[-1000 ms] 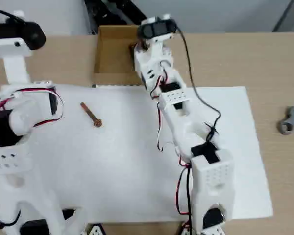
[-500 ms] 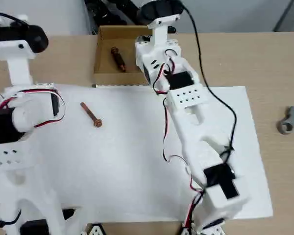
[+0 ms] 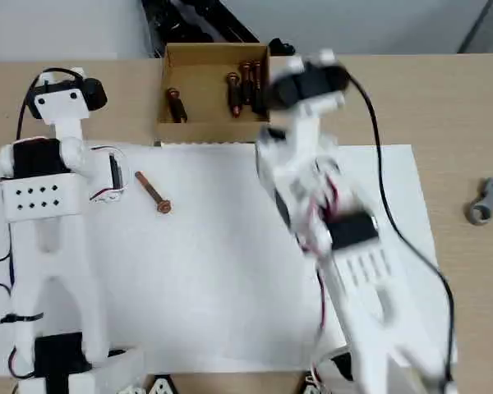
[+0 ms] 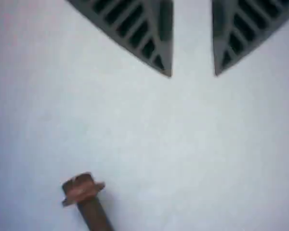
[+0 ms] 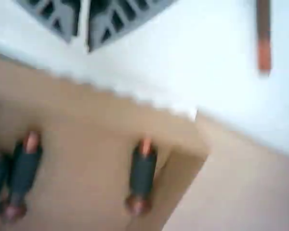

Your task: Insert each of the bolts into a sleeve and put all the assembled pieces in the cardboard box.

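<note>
one loose bolt (image 3: 152,192) lies on the white sheet (image 3: 214,287) near the cardboard box (image 3: 199,130). the left wrist view cuts off its shank, with the left tool (image 4: 192,72) spread and empty just beside it. the right tool (image 5: 85,41), pressed together, hangs at the sheet's edge by sleeved bolts (image 5: 143,173) in the box; their count is hard to tell from above.

Light: bright, even and diffuse, falling from above. The white sheet (image 3: 205,271) under my left tool (image 4: 192,72) reads as flat and pale with no glare spot, and the tool's spread fingers stand dark against it. The bolt (image 4: 84,197) near that tool throws barely any shadow, soft-edged. Just past my right tool (image 5: 84,41), the cardboard box (image 5: 183,144) is dimmer inside, with soft shade along its corner wall. Table (image 3: 444,98) beside my right tool: evenly lit, no hot spots.
</note>
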